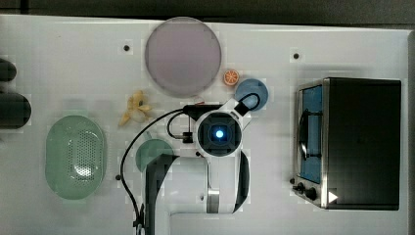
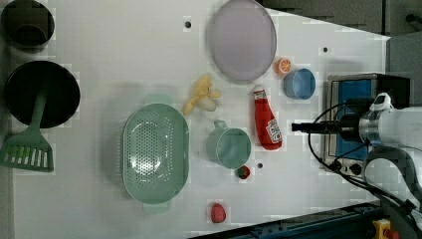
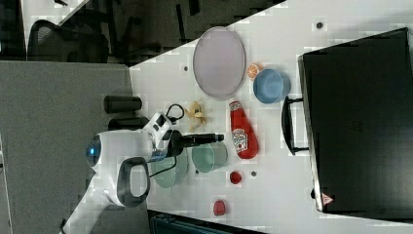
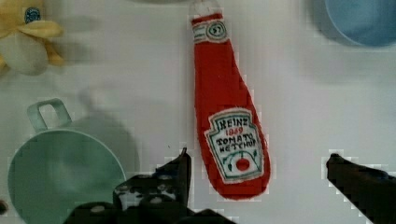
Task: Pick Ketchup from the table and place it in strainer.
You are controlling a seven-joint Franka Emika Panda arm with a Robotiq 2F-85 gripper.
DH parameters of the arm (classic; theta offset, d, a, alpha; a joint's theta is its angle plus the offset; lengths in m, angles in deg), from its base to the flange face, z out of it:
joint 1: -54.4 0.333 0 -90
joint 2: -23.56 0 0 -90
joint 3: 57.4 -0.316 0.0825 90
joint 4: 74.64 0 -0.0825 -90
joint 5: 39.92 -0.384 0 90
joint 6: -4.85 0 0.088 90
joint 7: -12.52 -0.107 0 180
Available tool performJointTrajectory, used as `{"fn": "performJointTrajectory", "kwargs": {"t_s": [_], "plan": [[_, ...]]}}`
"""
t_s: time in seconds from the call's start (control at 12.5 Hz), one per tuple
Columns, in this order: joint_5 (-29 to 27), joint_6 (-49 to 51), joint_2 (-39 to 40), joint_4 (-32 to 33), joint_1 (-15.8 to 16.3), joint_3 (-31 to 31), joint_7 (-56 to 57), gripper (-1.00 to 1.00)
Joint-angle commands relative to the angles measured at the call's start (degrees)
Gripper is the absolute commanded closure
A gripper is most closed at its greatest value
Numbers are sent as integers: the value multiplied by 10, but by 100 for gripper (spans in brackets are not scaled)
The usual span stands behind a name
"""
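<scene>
Ketchup (image 4: 229, 116) lies flat on the white tabletop (image 2: 124, 59), cap end away from the fingers (image 4: 180, 170) and fat label end between them, though nearer one finger than the other. We read the fingers as spread wide and holding nothing; they hang above the bottle, not touching it. The teal cup (image 4: 60, 177) sits just beside the nearer finger, on the side away from the bottle. The strainer (image 2: 155, 152) stands well apart from the fingers, beyond the teal cup in the left view. Step in hand, as we judge it: the approach to the grasp. To do it well we would centre the fingers across the body of the bottle, so that each side has bare tabletop to come down on, then lower straight and close across the width. The finger next to the teal cup needs watching; a drift that way could knock the rim. The bottle looks soft and stuffed, so we expect it to squash under the grip. Hard to make out: in the top view the arm (image 1: 218, 132) covers the bottle, and in the wrist view the fingertips are cut off by the picture edge, but they stand well above the tabletop.
</scene>
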Motion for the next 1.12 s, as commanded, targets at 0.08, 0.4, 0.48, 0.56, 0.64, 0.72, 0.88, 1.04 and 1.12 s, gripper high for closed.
{"fn": "performJointTrajectory", "kwargs": {"t_s": [0.08, 0.4, 0.48, 0.56, 0.64, 0.72, 0.88, 1.04, 1.12], "plan": [[0, -30, 47, 10, -3, -6, 61, -100], [49, -111, 124, 5, -3, -7, 61, -100], [60, -139, 141, 5, -3, -7, 61, -100], [60, -156, 155, 5, -3, -9, 61, -100], [60, -160, 167, 4, -3, -9, 60, -100], [60, -161, 178, 1, -3, -8, 56, -100], [60, -169, 195, -5, -3, -9, 55, -100], [60, -170, 207, -7, -3, -9, 55, -92], [60, -179, 212, -8, -3, -8, 55, -69]]}}
